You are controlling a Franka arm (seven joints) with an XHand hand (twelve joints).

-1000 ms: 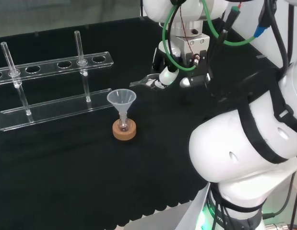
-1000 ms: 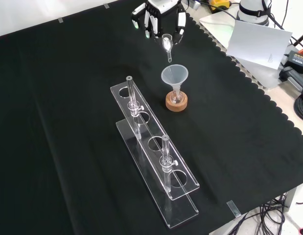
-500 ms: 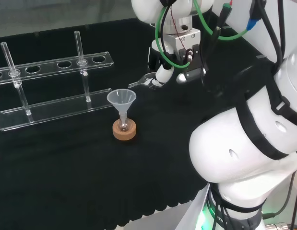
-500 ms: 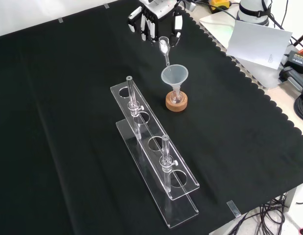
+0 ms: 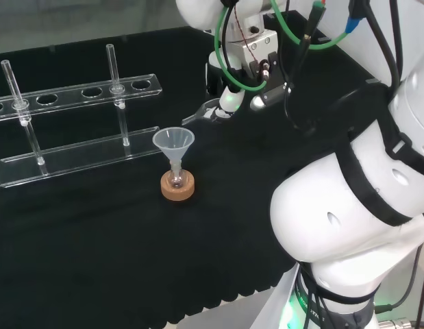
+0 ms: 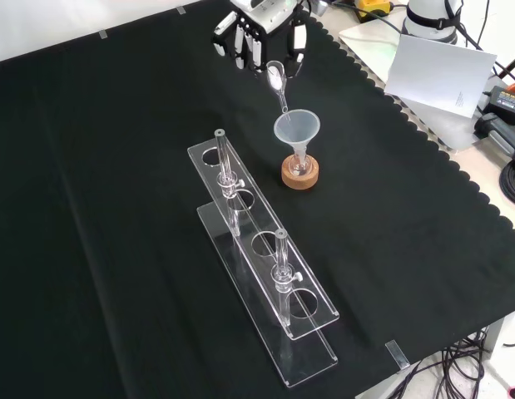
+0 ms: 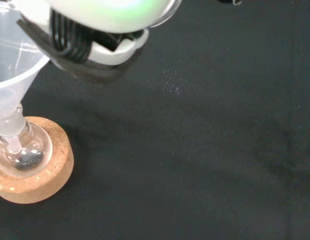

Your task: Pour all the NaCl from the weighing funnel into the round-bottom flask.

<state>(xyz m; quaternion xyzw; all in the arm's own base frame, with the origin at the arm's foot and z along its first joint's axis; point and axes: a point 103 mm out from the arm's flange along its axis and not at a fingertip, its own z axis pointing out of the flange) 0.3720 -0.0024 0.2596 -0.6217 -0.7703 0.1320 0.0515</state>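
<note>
Above and just to the right of the cork ring (image 5: pixel 177 188), in the head view, I see the hand (image 5: pixel 229 101) holding the weighing funnel (image 5: pixel 201 114) out sideways, its spout aimed toward the clear funnel (image 5: pixel 174 142) that sits in the neck of the round-bottom flask (image 5: pixel 175 179). The spout's tip stands near that funnel's rim but apart from it, so I judge the pour has not properly begun. I cannot tell from this view whether any salt lies in the flask.

Beyond the cork ring (image 6: pixel 300 173) in the front view, the hand (image 6: pixel 259 33) comes down from the top edge with its fingers (image 6: pixel 241 43) curled round the weighing funnel (image 6: pixel 276 79). The funnel's stem slants down toward the far rim of the clear funnel (image 6: pixel 297 128), its tip close over that rim. A clear rack (image 6: pixel 265 274) with glass tubes stands nearer the camera than the ring, untouched.

In the cork ring (image 7: pixel 37 172) in the wrist view, the round-bottom flask (image 7: pixel 19 152) shows a little dark and pale matter at its bottom; whether that is salt I cannot say. A faint scatter of white grains (image 7: pixel 172 85) lies on the black cloth (image 7: pixel 220 165) well apart from the ring. By my reading nearly all the task is left: bring the spout over the mouth, tip, and empty.
</note>
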